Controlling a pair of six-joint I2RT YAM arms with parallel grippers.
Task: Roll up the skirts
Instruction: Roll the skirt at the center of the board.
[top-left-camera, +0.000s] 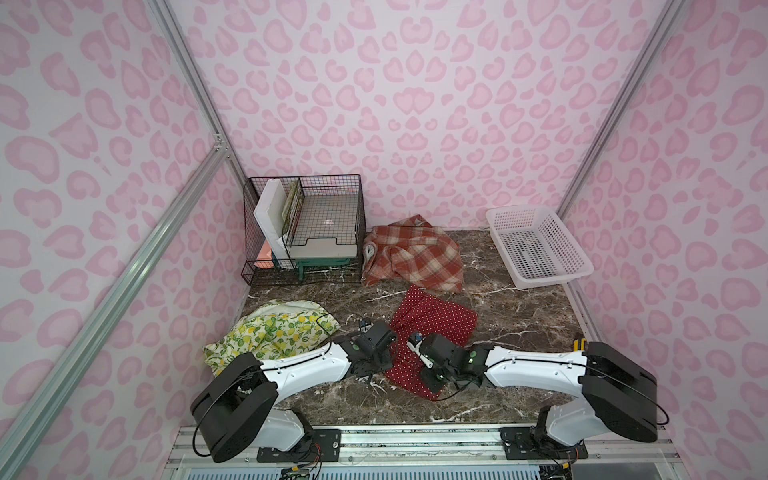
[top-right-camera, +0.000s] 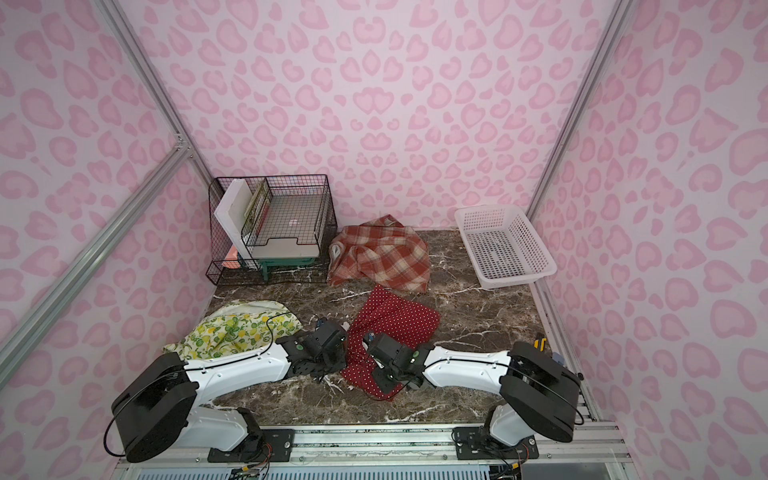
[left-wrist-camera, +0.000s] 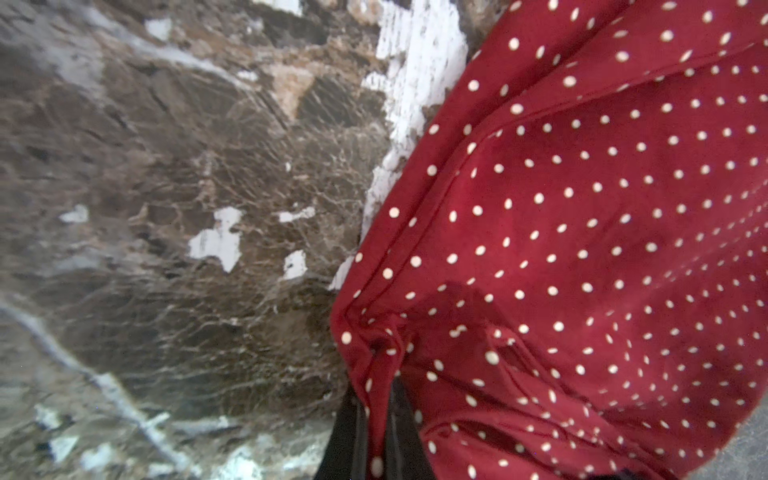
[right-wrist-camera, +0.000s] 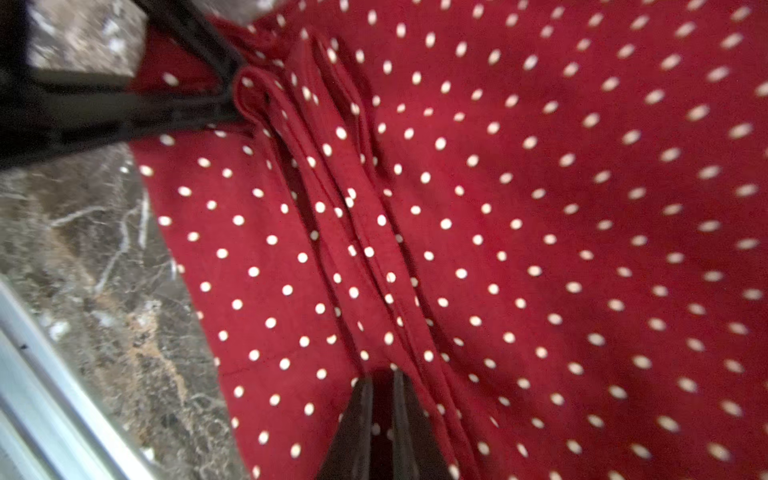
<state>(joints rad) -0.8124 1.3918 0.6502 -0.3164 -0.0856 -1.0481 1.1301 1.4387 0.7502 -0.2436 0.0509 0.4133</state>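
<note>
red polka-dot skirt (top-left-camera: 436, 322): lay mostly spread near the middle of the tabletop (top-left-camera: 523, 320), with the near part gathered into narrow lengthwise folds between the two grippers; not rolled.
left gripper (left-wrist-camera: 374, 415): stood at the near left edge of the red polka-dot skirt, clamped on a bunched corner of it; in the left wrist view, dark fingers (left-wrist-camera: 345, 440) flanked the pinched cloth.
right gripper (right-wrist-camera: 380, 386): sat low on the same skirt, right of the left gripper and near it, at one end of the pleated fold; its fingers were close together with a thin gap; could not tell whether cloth was gripped.
plaid skirt (top-left-camera: 411, 255): lay crumpled at the far middle, just beyond the far corner of the red polka-dot skirt and apart from both grippers.
lemon skirt (top-left-camera: 270, 332): lay in a loose heap at the near left, partly hidden by the left arm (top-left-camera: 307, 365); not rolled.
white basket (top-left-camera: 559, 237): stood in the far right corner, apart from the plaid skirt.
wire organiser (top-left-camera: 303, 178): stood at the far left, just left of the plaid skirt, with white boards upright inside.
</note>
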